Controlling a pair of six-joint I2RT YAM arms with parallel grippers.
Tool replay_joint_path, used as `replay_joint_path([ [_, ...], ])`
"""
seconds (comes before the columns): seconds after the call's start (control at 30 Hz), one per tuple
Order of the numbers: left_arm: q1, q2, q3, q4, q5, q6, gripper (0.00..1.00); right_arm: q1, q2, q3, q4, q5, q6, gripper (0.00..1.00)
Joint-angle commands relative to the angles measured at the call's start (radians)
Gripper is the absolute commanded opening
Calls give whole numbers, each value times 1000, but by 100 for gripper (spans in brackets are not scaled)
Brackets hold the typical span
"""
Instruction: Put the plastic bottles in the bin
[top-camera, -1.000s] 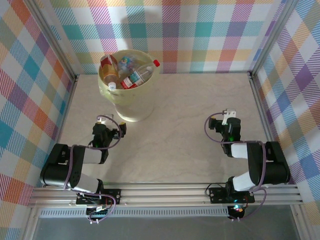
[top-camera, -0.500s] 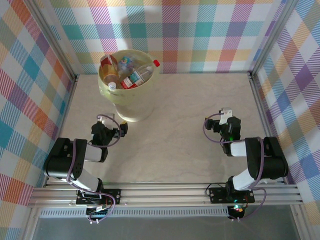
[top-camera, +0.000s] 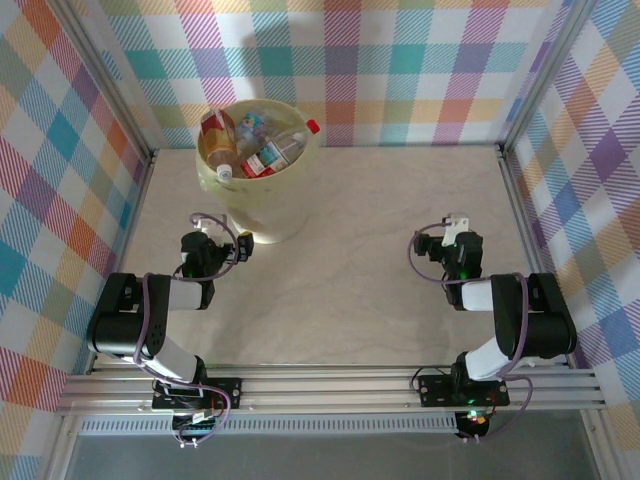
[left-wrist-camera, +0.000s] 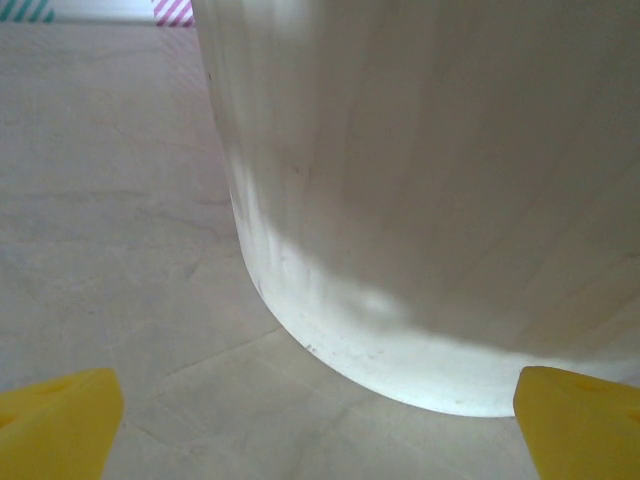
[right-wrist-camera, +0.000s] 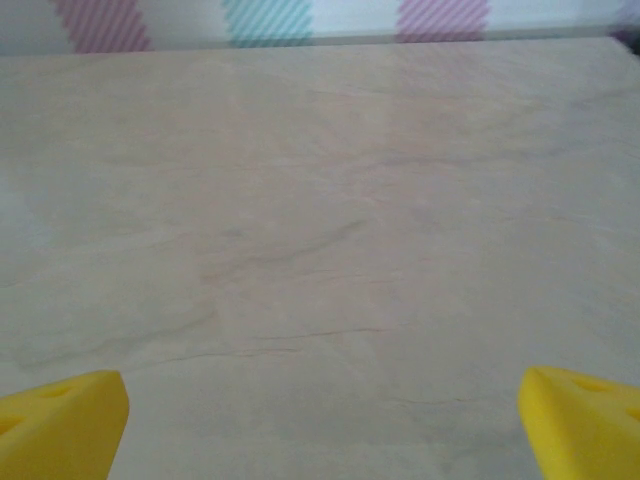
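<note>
Pale-yellow bin stands just ahead of the left gripper, whose jaws are spread wide and hold nothing. Plastic bottles lie heaped inside the bin, beyond that gripper. Right gripper likewise gapes unladen, low over the worktop. Task judged essentially complete.

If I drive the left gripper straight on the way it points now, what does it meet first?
The bin: its lower wall stands dead ahead of the left gripper, jaws open, with bare table between. How near is hard to judge.
</note>
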Motion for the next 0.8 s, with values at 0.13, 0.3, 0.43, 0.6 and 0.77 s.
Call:
replay_joint_path([
  [0.13,11,8,3,-18,1,-8,100,-39,13,52,-49,-75,24,100],
  [0.3,11,8,3,-18,1,-9,100,-37,10,50,-49,-83,19,100],
  [0.43,10,9,3,-18,2,-8,100,-38,11,52,-51,-85,17,100],
  [0.6,10,8,3,-18,1,-9,100,-37,11,53,-52,-85,17,100],
  [0.77,9,8,4,-18,0,-9,100,-37,10,51,-52,-87,17,100],
])
